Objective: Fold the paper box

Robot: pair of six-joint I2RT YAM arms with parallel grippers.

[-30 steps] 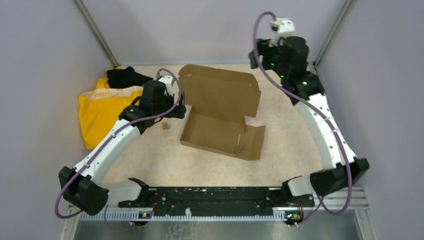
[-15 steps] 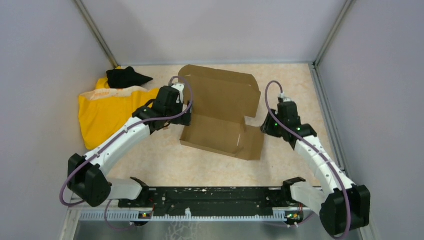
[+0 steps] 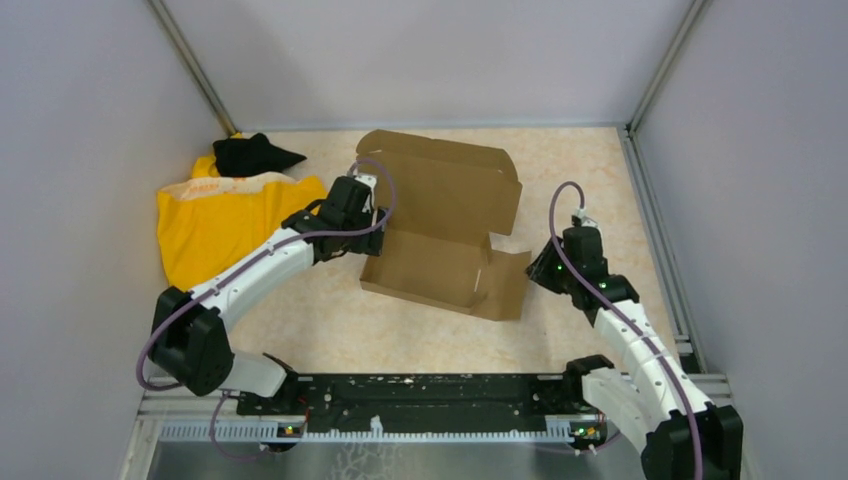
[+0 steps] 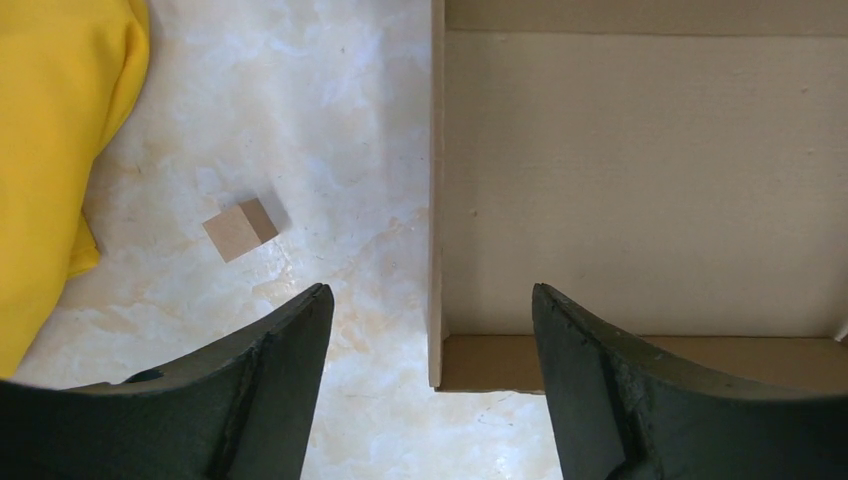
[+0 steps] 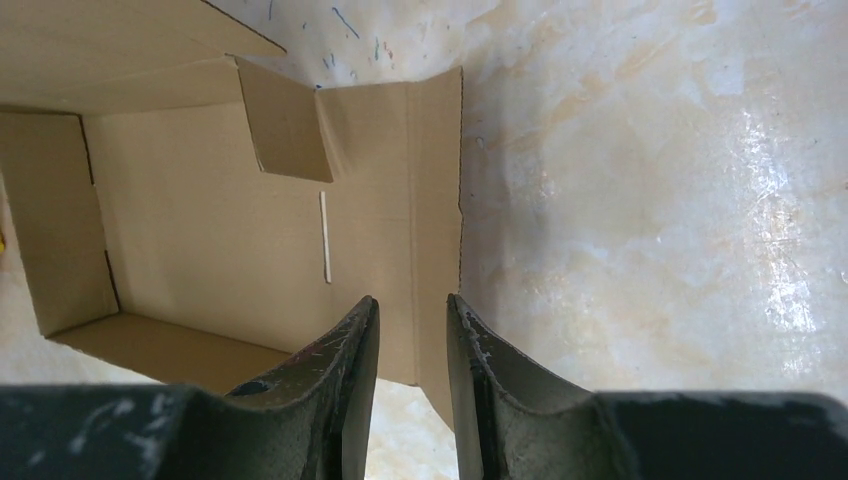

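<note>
Lengthwise, the one paper box [image 3: 440,250] runs left-right, lid up at the far side; left tool [image 4: 430,300] gapes astride its left wall, right tool [image 5: 412,305] narrow over its flap.

L wrist cam: paper box [image 4: 640,180] cropped top+R, yellow cloth [image 4: 50,130] cropped L.

I saw white shells, black joints and looping purple cables [image 3: 566,185] on my left arm [image 3: 255,275] and right arm [image 3: 632,345]; the right gripper [image 5: 411,300] looked scuffed black.
</note>
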